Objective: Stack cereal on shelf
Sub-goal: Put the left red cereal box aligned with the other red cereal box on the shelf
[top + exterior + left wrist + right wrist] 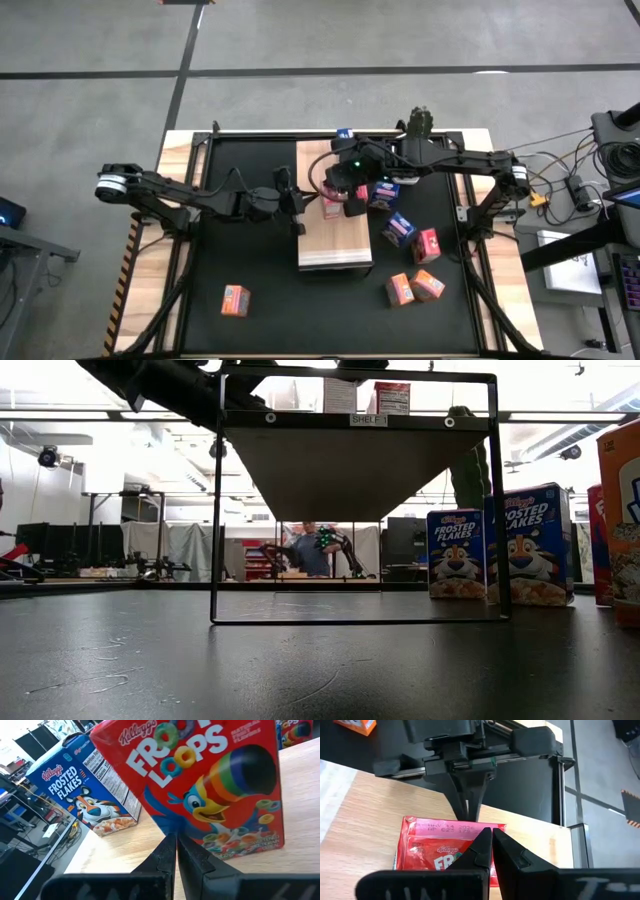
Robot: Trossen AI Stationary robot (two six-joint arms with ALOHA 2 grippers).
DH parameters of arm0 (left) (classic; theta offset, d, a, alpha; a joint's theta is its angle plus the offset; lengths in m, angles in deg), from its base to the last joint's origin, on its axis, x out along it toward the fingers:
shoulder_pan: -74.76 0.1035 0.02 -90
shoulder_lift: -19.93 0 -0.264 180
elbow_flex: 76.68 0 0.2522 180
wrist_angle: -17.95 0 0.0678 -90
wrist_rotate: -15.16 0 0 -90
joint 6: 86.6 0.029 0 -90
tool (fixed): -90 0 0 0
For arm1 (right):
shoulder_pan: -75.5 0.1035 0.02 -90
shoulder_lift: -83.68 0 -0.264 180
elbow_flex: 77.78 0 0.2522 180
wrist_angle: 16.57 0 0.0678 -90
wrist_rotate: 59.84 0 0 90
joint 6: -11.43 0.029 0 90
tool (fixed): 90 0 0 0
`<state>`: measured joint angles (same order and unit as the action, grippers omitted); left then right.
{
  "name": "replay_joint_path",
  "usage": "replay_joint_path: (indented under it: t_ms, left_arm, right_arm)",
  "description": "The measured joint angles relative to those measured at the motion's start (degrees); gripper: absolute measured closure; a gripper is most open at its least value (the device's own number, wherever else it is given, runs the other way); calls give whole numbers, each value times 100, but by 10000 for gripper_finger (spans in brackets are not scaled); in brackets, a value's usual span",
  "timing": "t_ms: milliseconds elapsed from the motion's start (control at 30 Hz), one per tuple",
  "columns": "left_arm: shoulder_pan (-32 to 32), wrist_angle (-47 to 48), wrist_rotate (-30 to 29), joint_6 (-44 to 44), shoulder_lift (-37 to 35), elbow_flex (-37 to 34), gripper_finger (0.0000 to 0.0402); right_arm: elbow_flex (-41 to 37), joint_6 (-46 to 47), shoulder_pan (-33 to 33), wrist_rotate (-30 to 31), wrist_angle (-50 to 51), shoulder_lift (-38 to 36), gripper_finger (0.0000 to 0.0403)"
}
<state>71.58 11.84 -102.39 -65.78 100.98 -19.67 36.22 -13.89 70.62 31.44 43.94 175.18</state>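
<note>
A red Froot Loops box stands on the light wood shelf board near its middle. It also shows in the left wrist view and the right wrist view. My left gripper is shut at the box's left side. My right gripper is shut over the box from the right. A blue Frosted Flakes box stands on the board's far part. The low view shows the shelf raised on a black frame. My left gripper touches the printed front face of the red box with its shut fingertips, low on the face. The fingers come level from the table's left. The box stands on the board. My right gripper's shut fingers lie over the box's upper part, just below its top flap, slanting down from the table's right. I cannot tell whether they touch it.
Loose boxes lie on the black mat right of the board: blue ones, a red one, orange ones. One orange box lies front left. A cactus stands at the far right.
</note>
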Motion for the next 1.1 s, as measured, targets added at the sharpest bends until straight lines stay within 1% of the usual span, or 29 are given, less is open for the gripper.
replay_joint_path:
  t_ms: [167, 333, 500, 667, 900, 1100]
  left_arm:
    - [2, -11, 3, -55, 0, 0, 402]
    - [2, -16, 4, -59, 0, 0, 402]
    - [2, -16, 18, -94, 0, 0, 402]
    - [9, -111, 333, -162, 66, 0, 402]
    - [20, -565, 328, -90, 372, 3, 402]
    - [20, -553, 321, -80, 417, 77, 402]
  right_arm:
    - [4, 135, 0, 73, 68, -4, 394]
    - [7, 148, 15, 330, 134, -26, 394]
    - [7, 145, 15, 334, 155, -69, 394]
    - [3, 139, 43, 338, 151, -127, 394]
    - [0, 133, 90, 334, 123, -221, 394]
    - [0, 133, 102, 334, 124, -225, 394]
